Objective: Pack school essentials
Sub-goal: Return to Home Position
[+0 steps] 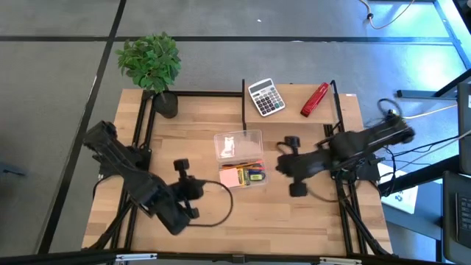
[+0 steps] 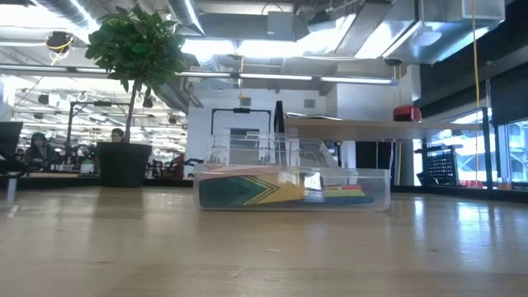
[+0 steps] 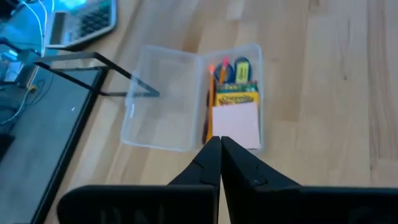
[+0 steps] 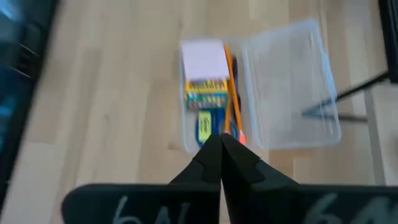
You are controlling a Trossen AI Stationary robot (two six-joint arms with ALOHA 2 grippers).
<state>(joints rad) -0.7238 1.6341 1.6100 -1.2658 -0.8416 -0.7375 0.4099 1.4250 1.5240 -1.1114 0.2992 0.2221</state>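
Left end effector (image 1: pixel 200 188), right end effector (image 1: pixel 280 166) flank stationery (image 1: pixel 241 175).

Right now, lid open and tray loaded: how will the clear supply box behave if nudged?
Likely slides rather than tips: the clear supply box sits low and flat on the wood table. Its thin clear walls probably flex under a pinch. The lid is folded open to one side, so lifting could let it swing. Left gripper and right gripper hang shut, off it.

- crayon box (image 3: pixel 235 98): lettering is showing on its green-yellow face, too blurred for reading.
- right gripper (image 4: pixel 221 138): white handwritten marks are showing on its base, not decipherable.
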